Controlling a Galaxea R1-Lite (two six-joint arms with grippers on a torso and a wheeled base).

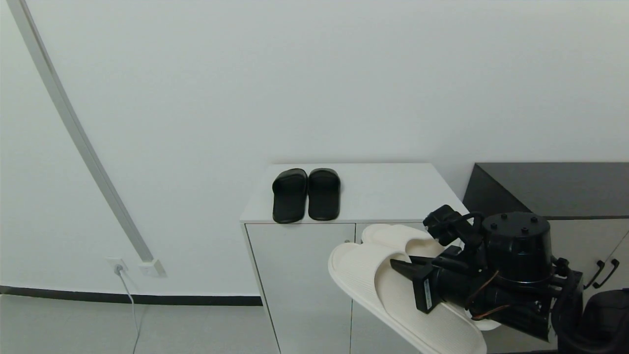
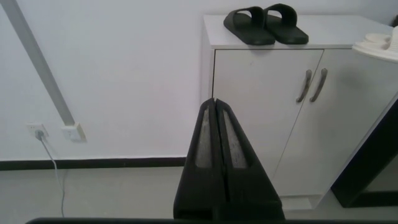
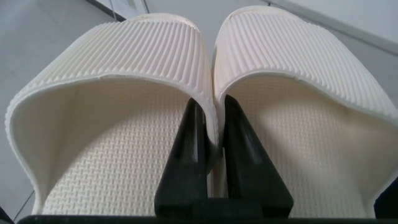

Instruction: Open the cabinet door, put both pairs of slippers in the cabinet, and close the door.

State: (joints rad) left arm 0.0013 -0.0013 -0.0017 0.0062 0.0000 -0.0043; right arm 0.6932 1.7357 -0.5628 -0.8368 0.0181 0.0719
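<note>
A pair of black slippers (image 1: 305, 194) lies side by side on top of the white cabinet (image 1: 383, 194), near its left front corner. The cabinet's two doors (image 2: 292, 134) are closed, with their handles (image 2: 311, 85) at the middle. My right gripper (image 1: 404, 269) holds a pair of white slippers (image 1: 383, 275) in the air in front of the cabinet. Its fingers (image 3: 189, 149) pinch the two adjoining inner edges of the white slippers (image 3: 211, 124). My left gripper (image 2: 215, 106) is shut and empty, low and away from the cabinet front.
A dark-topped cabinet (image 1: 550, 189) with black handles (image 1: 603, 273) stands right of the white one. A wall socket with a cable (image 1: 118, 268) and a slanted grey strip (image 1: 73, 128) are on the wall to the left. Bare floor lies before the cabinet.
</note>
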